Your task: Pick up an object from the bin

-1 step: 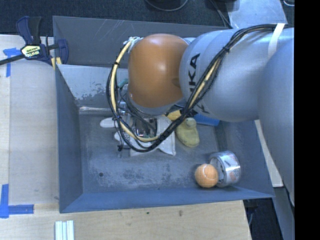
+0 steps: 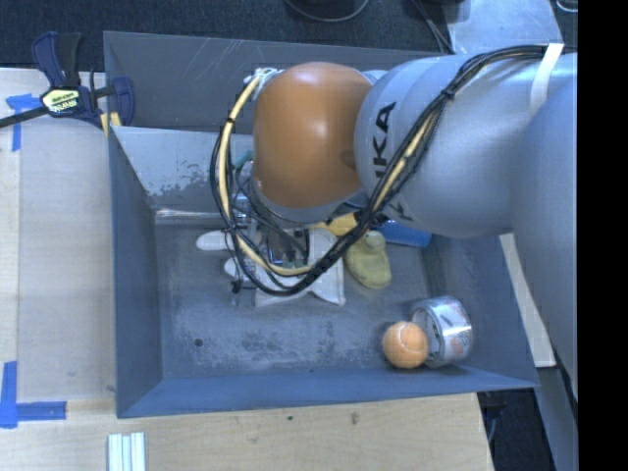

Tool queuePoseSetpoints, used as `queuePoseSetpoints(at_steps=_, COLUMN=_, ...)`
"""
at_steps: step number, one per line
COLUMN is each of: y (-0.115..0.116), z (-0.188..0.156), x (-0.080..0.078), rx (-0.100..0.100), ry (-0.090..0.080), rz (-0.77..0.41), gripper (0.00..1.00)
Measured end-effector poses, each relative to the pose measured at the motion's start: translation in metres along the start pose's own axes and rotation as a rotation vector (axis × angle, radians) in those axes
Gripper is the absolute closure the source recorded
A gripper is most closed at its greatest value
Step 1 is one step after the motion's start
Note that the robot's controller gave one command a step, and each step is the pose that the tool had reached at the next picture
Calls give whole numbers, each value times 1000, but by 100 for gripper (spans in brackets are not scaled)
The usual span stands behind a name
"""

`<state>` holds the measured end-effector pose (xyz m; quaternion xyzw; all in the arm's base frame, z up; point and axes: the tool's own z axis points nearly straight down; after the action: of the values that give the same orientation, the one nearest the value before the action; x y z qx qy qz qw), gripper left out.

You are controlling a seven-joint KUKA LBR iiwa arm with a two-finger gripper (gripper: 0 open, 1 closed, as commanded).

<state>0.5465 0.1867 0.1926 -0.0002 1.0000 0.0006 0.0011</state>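
Observation:
My gripper (image 2: 280,246) hangs under the arm's wrist, low in the middle of the bin and half hidden by cables. Right below it lies a flat white sheet-like thing (image 2: 312,289) on the bin floor. A small white piece (image 2: 214,241) pokes out to the gripper's left. A soft yellow-green lump (image 2: 372,265) lies just to its right, touching the white sheet's edge.
An orange ball (image 2: 404,344) and a shiny silver roll (image 2: 447,328) sit together at the front right corner. A blue thing (image 2: 408,235) and a yellow piece (image 2: 342,226) lie partly under the arm. The arm covers the back right of the bin.

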Motion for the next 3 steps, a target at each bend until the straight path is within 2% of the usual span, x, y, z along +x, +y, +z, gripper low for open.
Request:
queuePoseSetpoints(at_steps=1, y=-16, z=14, x=-17, rx=-3, ry=-3, rz=68, gripper=0)
queuePoseSetpoints(at_steps=2, y=-36, z=35, x=-23, rx=2, ry=0, rz=97, gripper=0)
queuePoseSetpoints(at_steps=3, y=-44, z=57, x=-21, rx=-1, ry=-3, rz=-13, gripper=0)
